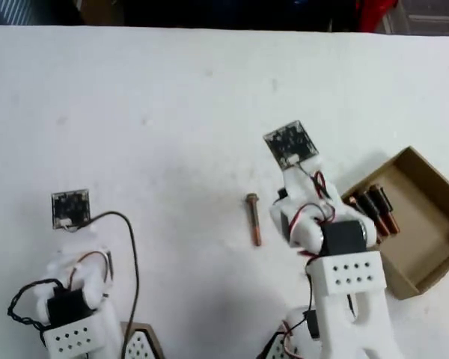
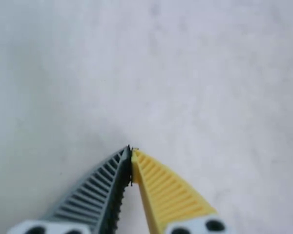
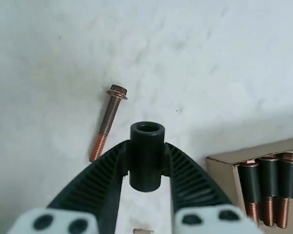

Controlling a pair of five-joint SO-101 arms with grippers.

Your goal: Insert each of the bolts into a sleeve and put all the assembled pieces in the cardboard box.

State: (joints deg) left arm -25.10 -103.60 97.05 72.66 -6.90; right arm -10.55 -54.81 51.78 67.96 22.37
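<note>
Three assembled pieces [image 1: 373, 208] already lie side by side in the cardboard box [image 1: 426, 228], which sits at 3 o'clock on the surface [image 1: 172, 112] in the high view. We count that part as done.

Outside the box we count two bolts [image 1: 253, 218] and one sleeve [image 3: 147, 131]. One bolt lies loose on the surface near the middle, at 9 o'clock from the box and just beside the right arm [image 1: 344, 277], touching nothing. Its head points to 12 o'clock and its thread to 6.

The right hand [image 3: 146, 148] is grasping the black sleeve between both fingers. The sleeve is upright with its open bore facing the wrist camera. It is near the loose bolt but apart from it.

The left hand [image 2: 131, 155] is clenched on nothing, with its fingertips meeting over bare surface. The left arm [image 1: 67, 314] sits at 7 o'clock in the high view, well apart from the bolts and the box.

We judge the task to be mostly done. What comes next is getting the loose bolt into the held sleeve, then dropping that piece in the box next to the other three. The right hand is occupied, so picking up the loose bolt looks like a job for the left hand.
</note>
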